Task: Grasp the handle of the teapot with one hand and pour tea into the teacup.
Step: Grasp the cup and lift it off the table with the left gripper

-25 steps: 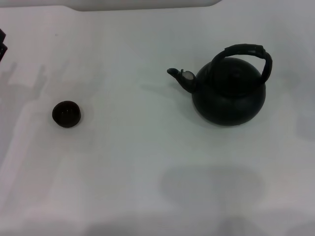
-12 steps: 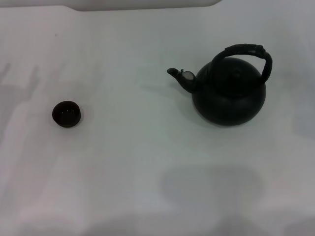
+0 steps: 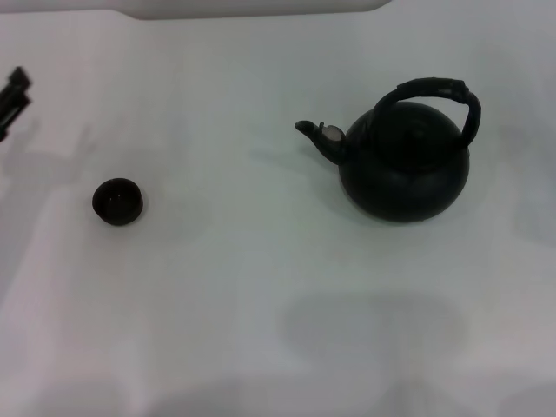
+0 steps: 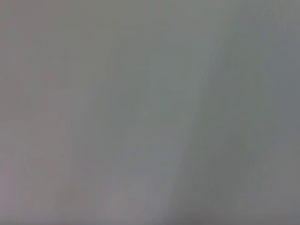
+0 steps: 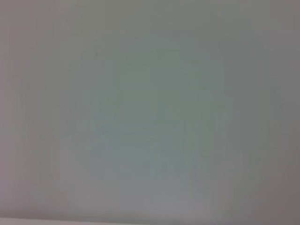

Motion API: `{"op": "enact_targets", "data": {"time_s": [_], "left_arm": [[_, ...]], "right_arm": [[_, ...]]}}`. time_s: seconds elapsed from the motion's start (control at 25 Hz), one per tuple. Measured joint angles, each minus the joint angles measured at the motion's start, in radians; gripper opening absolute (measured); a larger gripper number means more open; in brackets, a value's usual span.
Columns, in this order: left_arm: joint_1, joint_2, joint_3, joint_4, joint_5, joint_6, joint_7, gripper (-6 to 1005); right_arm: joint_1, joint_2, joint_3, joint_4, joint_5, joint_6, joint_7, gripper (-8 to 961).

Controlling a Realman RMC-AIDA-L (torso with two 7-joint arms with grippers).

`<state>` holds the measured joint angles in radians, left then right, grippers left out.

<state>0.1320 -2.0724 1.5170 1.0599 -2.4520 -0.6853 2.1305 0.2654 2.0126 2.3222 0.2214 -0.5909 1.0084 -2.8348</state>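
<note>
Two black things sit well apart on the white surface (image 3: 261, 287): the teapot (image 3: 404, 174) to the right, handle (image 3: 434, 91) arched over it, spout toward the small teacup (image 3: 117, 201) on the left. Only the head view shows them, plus the left pincer (image 3: 12, 91) at the left edge, opening impossible to judge. Both wrist views show blank surface.

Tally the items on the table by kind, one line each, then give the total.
Teapot, black, with hoop handle: 1
Teacup, black: 1
Total: 2
Only a tip of the left gripper shows at the table's edge; it is not counted.
</note>
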Motion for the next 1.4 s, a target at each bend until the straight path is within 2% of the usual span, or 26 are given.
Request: {"op": "enact_targets", "data": {"time_s": [0.16,0.24,0.36,0.56,0.84,1.4], "left_arm": [[0.081,0.001,0.174,0.198,0.043,0.257,-0.007,774],[0.102,-0.001,0.258,0.268,0.065,0.388,-0.007,776],[0.113,0.0,0.343,0.322,0.058,0.502,-0.011,778],[0.129,-0.001,0.412,0.367,0.029,0.565,-0.028,798],[0.153,-0.001,0.517,0.433,0.031,0.749,-0.032,860],[0.164,-0.002,0.552,0.404,0.024,0.767,-0.136,870]], "right_arm": [[-0.001,0.0,0.0,-0.002,0.0,0.0,0.0,829],[-0.001,0.0,0.0,-0.002,-0.001,0.0,0.0,829],[-0.003,0.0,0.0,-0.002,-0.001,0.0,0.0,829],[-0.006,-0.003,0.001,-0.002,0.0,-0.001,-0.004,828],[-0.009,-0.005,0.003,0.001,0.003,-0.001,-0.007,828],[-0.009,-0.009,0.008,0.008,0.007,-0.01,-0.009,829]]}}
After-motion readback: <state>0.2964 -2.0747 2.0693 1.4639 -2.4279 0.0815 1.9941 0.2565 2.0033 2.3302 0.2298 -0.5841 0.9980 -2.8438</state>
